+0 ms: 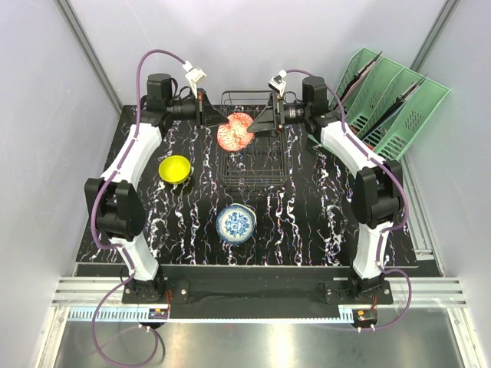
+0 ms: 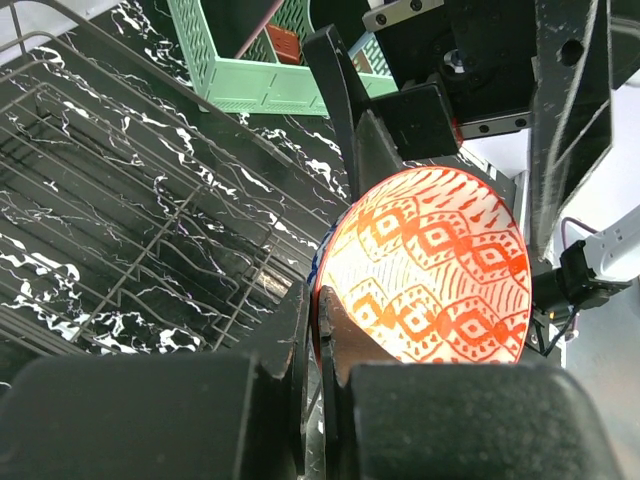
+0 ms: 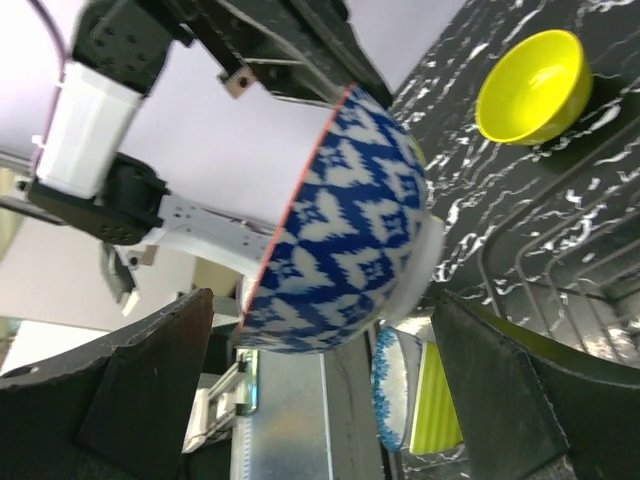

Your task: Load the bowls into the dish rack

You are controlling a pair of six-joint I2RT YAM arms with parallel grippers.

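My left gripper [image 1: 212, 120] is shut on the rim of a bowl [image 1: 235, 132] and holds it tilted over the back of the dark wire dish rack [image 1: 250, 182]. The bowl is orange-patterned inside [image 2: 430, 270] and blue-and-white outside with a red rim [image 3: 345, 230]. My right gripper [image 1: 261, 123] is open, its fingers either side of that bowl without touching it [image 3: 322, 300]. A yellow bowl [image 1: 175, 169] sits left of the rack. A blue floral bowl [image 1: 235, 224] sits in front of it. The blue floral bowl is lime-green outside.
A mint-green slotted organizer [image 1: 391, 107] stands at the back right, close to the right arm; it also shows in the left wrist view [image 2: 250, 75]. The rack's wire floor [image 2: 130, 230] lies below the left gripper. The table top is black marble-patterned.
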